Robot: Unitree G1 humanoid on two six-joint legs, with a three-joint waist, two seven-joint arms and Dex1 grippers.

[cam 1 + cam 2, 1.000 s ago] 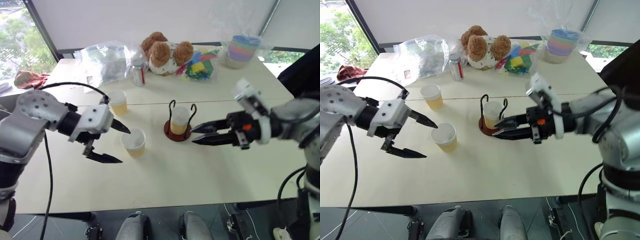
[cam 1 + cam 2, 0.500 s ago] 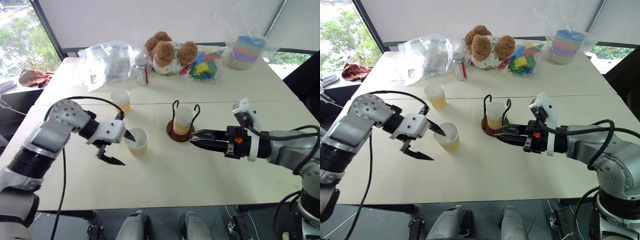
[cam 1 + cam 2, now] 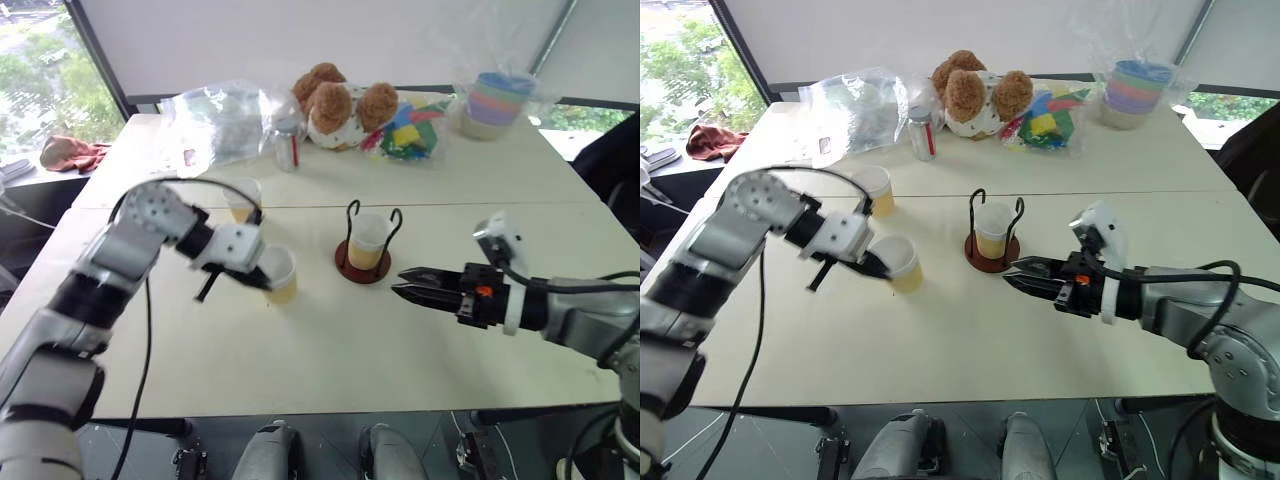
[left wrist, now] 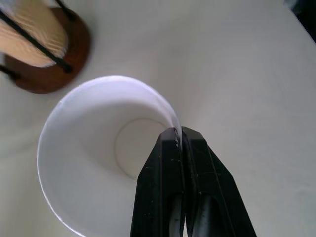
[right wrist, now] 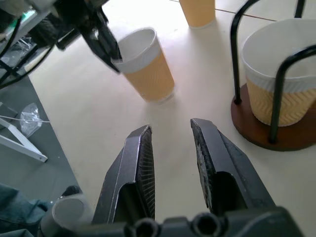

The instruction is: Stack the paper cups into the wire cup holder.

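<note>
At the far left, at about 10 o'clock of the table (image 3: 330,370), one of the paper cups (image 3: 240,199) stands alone, not touched by anything. Next to the right is the left gripper (image 3: 262,281); its two fingers are pressed together on the rim of a second cup (image 3: 279,273), with one finger inside the wall and one outside, as the left wrist view shows clearly. This cup stands tilted on the table, at about 9 o'clock from the wire cup holder (image 3: 363,262) and near it. The holder has already a third cup (image 3: 368,239) sitting between its wire loops.

Further right, at about 4 o'clock from the holder, the right gripper (image 3: 408,284) hovers low over the table with its fingers a little apart and nothing between them.

The step in hand seems to be the grasp of the second cup. The next move, I think, calls for lifting it above the loops, then lowering it straight into the seated cup without catching the wires.
</note>
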